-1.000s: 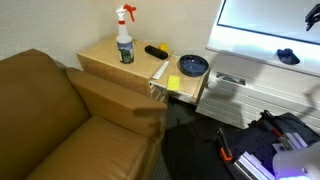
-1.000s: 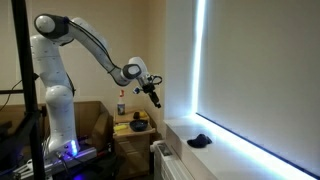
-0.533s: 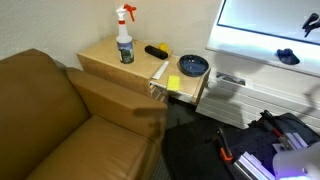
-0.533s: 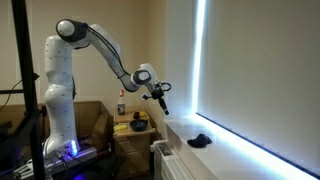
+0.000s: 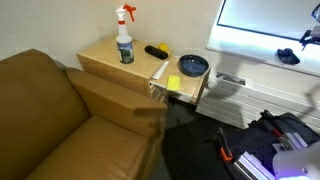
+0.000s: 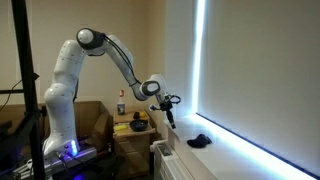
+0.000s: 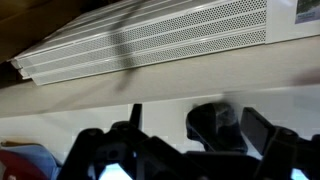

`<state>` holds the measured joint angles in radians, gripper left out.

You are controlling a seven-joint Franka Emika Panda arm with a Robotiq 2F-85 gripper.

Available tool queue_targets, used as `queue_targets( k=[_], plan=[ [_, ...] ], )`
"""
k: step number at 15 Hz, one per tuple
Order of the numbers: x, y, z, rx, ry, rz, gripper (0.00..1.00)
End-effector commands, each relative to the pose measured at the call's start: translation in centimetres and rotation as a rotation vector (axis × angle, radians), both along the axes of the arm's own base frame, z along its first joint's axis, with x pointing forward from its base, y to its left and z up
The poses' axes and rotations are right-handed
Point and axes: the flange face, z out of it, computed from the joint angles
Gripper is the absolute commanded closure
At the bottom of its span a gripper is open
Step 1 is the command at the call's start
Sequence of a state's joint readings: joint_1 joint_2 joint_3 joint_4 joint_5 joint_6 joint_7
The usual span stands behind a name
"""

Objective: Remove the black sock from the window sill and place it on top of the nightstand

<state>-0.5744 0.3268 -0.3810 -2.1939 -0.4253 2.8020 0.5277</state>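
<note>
The black sock lies on the white window sill under the bright window; it also shows in an exterior view. My gripper hangs above the sill, a little short of the sock and apart from it, and shows at the frame edge in an exterior view. In the wrist view the gripper is open and empty, with the sock between and beyond its fingers. The wooden nightstand stands beside the sofa.
On the nightstand are a spray bottle, a black and yellow object, a dark bowl and a yellow sponge. A brown sofa fills the left. A white vent panel lies below the sill.
The arm has stretched out toward the window and come down, bringing the gripper nearer the sock. The sock has not moved.
</note>
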Motion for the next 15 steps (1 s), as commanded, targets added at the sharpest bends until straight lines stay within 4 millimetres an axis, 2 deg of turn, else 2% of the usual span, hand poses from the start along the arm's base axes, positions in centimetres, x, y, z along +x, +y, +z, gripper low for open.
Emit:
queue_targets(
  k=[1,4,5,7,9,12,15],
  plan=[
    [3.4,-4.8,-3.7,0.011,-0.054,-0.147,0.00],
    [6.2,-6.9,-4.6,-0.019,-0.140,-0.323,0.00],
    [4.0,-5.7,-4.3,0.016,-0.120,-0.253,0.00],
    [5.8,-6.4,-4.8,-0.013,-0.140,-0.295,0.00],
    [6.5,-6.5,-5.0,-0.023,-0.144,-0.303,0.00],
    [7.5,-7.0,-7.5,-0.073,-0.107,-0.224,0.00],
    [9.2,-8.1,-8.7,-0.198,-0.113,-0.228,0.00]
  ],
)
